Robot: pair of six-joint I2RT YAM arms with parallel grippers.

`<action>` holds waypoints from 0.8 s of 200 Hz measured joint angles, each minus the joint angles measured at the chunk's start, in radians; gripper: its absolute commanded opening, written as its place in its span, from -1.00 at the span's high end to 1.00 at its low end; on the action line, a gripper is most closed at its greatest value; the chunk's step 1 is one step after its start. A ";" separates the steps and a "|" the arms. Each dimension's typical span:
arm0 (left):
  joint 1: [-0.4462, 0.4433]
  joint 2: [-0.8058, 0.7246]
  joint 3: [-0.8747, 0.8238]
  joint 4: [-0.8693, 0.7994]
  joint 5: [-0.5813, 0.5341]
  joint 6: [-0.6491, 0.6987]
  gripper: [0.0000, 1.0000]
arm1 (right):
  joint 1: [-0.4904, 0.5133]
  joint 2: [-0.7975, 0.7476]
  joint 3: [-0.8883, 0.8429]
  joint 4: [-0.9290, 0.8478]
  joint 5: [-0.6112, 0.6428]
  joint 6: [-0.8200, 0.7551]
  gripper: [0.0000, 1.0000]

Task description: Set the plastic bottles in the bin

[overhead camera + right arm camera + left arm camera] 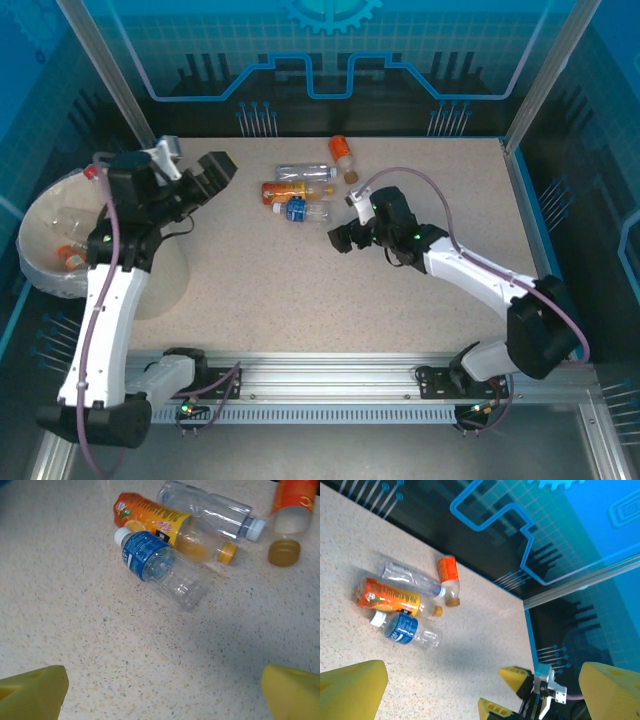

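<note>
Lying in a loose cluster toward the far middle of the speckled beige tabletop (300, 290) are four plastic bottles, all on their sides. Farthest of the three that touch is a clear label-less bottle with a pale cap (305, 172). Just nearer lies an orange-labelled juice bottle with a yellow cap (290, 190), and nearest is a blue-labelled clear bottle with a white cap (300, 210), which rests against the juice bottle. A short orange-and-white bottle with a brown cap (343, 155) lies just right of the group, apart from it.

At the far left, off the table's edge, stands the large round cream-white bin lined with clear plastic (40, 215). Inside it are an orange-labelled bottle (70, 258) and at least one clear bottle, though the left arm hides part of the bin.

Between the bin and the cluster, the left gripper (210, 180) hovers with its jaws wide apart and nothing between them. Just right of the blue-labelled bottle, the right gripper (340, 238) points at the cluster, its yellow fingers (35, 692) spread wide and holding nothing.
</note>
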 measured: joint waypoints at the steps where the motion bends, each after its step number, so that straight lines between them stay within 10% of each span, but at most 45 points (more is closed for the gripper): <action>1: -0.008 0.005 -0.002 0.005 -0.002 -0.002 -0.98 | -0.001 0.008 0.007 -0.004 -0.003 -0.011 -0.98; 78: -0.247 0.339 -0.037 0.081 -0.294 -0.179 -0.98 | -0.040 0.227 0.196 -0.099 -0.070 -0.237 -0.98; 160: -0.293 0.726 0.095 0.058 -0.381 -0.409 -0.97 | -0.041 -0.006 0.033 -0.042 -0.055 -0.127 -1.00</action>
